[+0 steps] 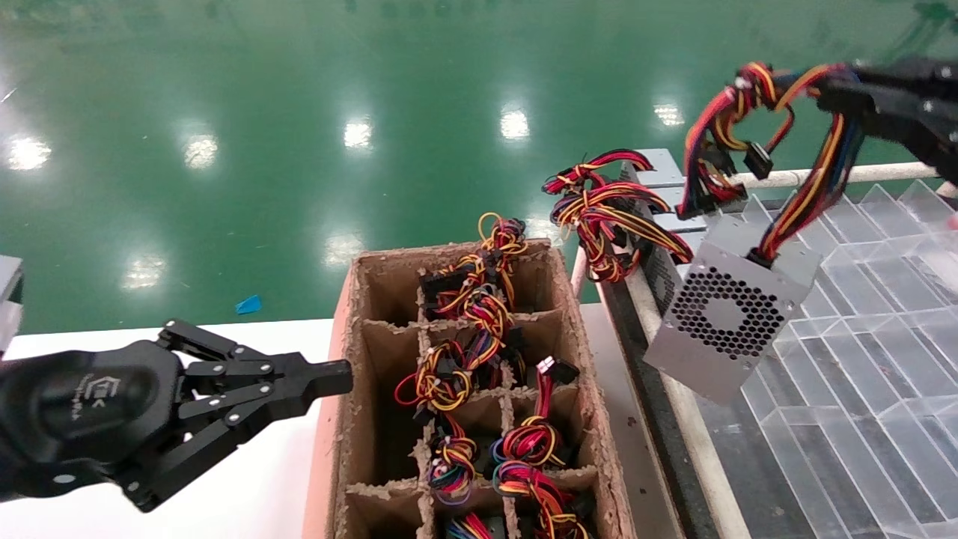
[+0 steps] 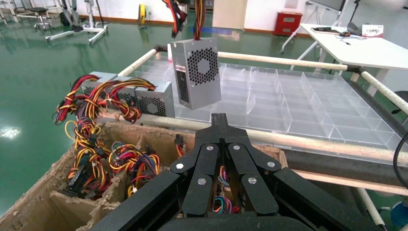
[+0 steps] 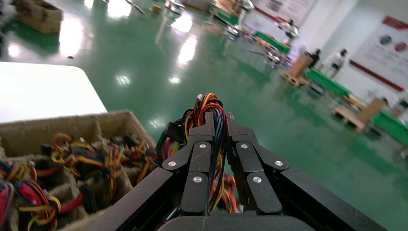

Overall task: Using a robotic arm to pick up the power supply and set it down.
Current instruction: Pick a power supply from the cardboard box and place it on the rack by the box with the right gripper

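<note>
The power supply, a small grey box with a perforated vent, hangs tilted in the air over the left edge of the clear divider tray. It hangs by its red, orange and yellow wire bundle. My right gripper is shut on those wires at the upper right, with the strands running between its fingers. In the left wrist view the box dangles above the tray. My left gripper is shut and empty, parked over the white table left of the crate.
A brown cardboard divider crate full of wire bundles stands in the middle. Similar grey boxes with big wire bundles sit at the tray's far corner. A white tube rail borders the tray. The white table lies left.
</note>
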Controlling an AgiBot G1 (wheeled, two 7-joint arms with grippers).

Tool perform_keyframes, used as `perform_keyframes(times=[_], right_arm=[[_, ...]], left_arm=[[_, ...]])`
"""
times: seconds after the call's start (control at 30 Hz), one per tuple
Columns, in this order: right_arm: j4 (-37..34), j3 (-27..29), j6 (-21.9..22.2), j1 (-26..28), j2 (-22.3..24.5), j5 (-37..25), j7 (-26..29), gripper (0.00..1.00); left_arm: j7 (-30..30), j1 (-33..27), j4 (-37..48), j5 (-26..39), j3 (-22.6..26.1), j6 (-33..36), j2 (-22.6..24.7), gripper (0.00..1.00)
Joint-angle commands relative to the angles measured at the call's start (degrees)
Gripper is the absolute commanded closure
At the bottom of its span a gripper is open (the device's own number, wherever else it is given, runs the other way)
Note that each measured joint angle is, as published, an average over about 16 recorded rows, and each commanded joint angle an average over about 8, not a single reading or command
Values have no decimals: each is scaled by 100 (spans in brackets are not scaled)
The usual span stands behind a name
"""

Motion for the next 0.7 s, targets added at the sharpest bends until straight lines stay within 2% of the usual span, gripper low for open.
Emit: perform_keyframes(times=[0.03,0.37,0.7], right_arm=[[28,112,130,-318,177,124,-37,100],[-399,603,525,-1544,525,585,-591,100],[-835,897,902,-1932,571,673,-1054,100]], left_arm=[[0,0,0,0,0,0,0,100],[0,0,0,0,0,0,0,100],[0,0,0,0,0,0,0,100]])
